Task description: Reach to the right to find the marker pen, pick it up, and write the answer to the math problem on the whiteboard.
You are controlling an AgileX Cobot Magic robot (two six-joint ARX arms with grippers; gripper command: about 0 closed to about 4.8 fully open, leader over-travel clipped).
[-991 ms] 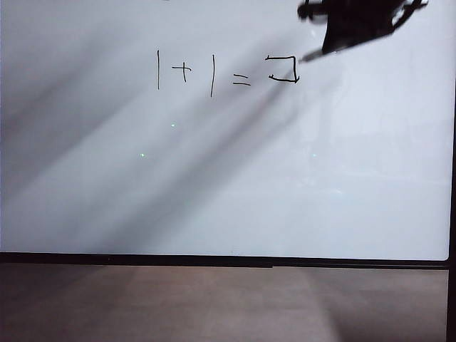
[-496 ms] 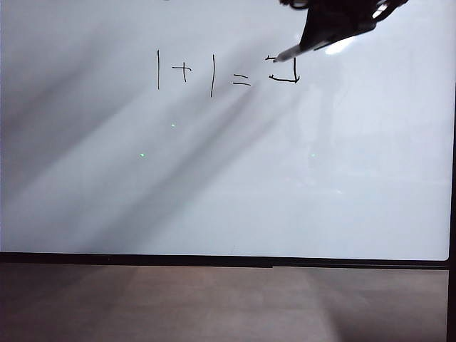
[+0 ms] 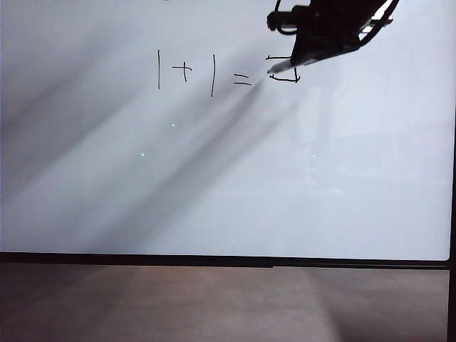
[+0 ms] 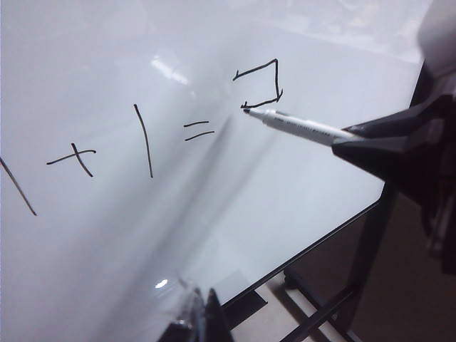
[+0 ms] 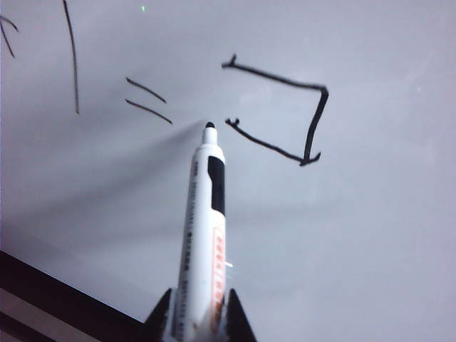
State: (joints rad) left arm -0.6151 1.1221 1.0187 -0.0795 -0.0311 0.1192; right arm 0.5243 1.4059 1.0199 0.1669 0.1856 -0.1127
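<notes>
Whiteboard (image 3: 214, 185) fills nearly the whole exterior view, glossy white with a thin black rim, streaked by long grey shadows; brown floor shows below its near edge. The math problem (image 3: 203, 73) sits high on the board, one plus one and an equals sign. Just beside the equals sign stands the answer (image 5: 281, 110), a boxy unfinished 2. The right gripper (image 5: 199, 317), entering the exterior view at the upper right, is clamped on the marker pen (image 5: 203, 235), whose dark tip lies at the start of the figure's lower stroke. The left gripper (image 4: 196, 324) shows only its fingertips near the board's edge; it is shut and empty.
</notes>
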